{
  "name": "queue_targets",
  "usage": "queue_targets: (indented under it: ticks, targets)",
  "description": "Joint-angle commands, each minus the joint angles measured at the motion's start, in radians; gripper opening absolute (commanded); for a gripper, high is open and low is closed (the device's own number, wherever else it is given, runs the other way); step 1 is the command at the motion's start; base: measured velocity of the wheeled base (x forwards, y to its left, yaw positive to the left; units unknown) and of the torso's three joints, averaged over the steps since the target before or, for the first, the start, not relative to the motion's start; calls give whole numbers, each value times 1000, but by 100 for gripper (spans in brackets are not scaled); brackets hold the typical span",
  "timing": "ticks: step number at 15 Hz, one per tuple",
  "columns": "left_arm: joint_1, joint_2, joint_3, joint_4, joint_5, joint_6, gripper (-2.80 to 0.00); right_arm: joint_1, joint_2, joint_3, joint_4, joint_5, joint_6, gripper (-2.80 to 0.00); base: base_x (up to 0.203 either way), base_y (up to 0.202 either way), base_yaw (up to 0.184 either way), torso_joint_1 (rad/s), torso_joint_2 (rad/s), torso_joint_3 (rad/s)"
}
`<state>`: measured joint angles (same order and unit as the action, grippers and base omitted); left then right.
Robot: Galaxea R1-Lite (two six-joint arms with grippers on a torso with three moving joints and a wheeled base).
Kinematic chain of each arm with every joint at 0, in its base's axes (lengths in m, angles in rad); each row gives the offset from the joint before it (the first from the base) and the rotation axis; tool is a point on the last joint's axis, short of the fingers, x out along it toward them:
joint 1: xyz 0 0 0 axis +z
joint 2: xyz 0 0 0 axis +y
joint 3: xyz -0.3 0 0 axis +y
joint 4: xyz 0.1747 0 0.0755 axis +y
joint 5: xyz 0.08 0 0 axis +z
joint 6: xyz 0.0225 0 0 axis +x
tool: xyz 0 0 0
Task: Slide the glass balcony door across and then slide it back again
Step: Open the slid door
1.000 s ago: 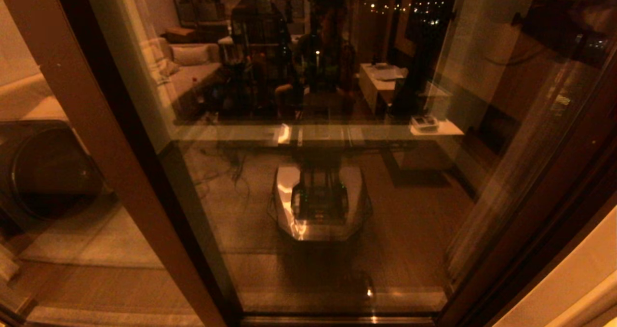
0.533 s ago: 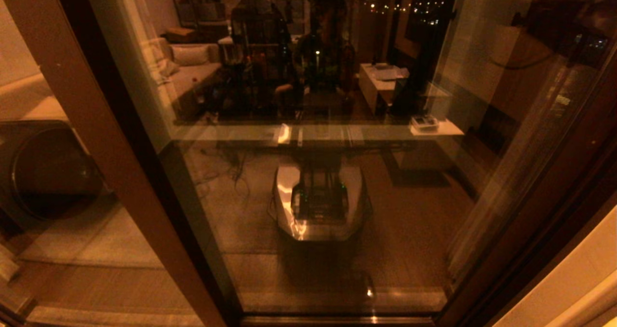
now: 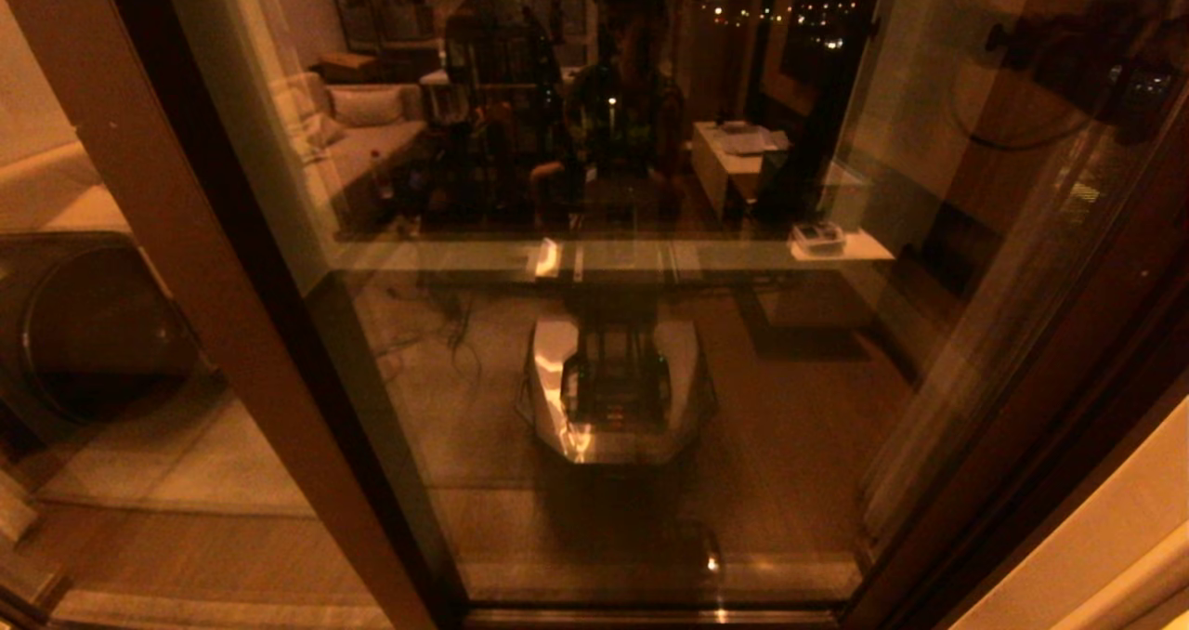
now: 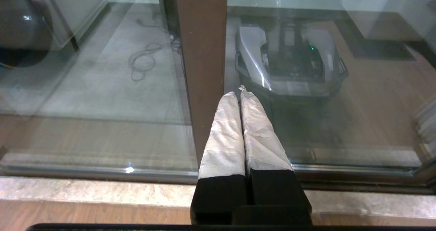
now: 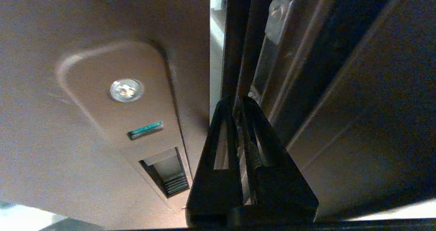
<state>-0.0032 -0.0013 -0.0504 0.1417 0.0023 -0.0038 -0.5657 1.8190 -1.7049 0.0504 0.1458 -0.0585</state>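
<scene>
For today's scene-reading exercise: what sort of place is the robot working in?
Probably a flat's living room at night: the glass balcony door reflects a sofa and distant city lights.

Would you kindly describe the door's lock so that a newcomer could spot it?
Find the brown upright rail of the glass door, beside the right gripper. The lock is the small silvery disc on its raised plate, above a green tag and dark slot.
</scene>
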Motion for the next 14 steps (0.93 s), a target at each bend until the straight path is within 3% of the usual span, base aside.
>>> queue_targets:
  ticks: [1, 14]
  targets:
    - [0, 0, 0, 1, 1, -1, -280, 4, 13, 1, 0, 44, 3, -280, 0, 0, 0, 0, 0, 0]
    - [0, 0, 0, 1, 1, -1, -280, 53, -38, 62, 0, 115, 31, -280, 0, 0, 0, 0, 0, 0]
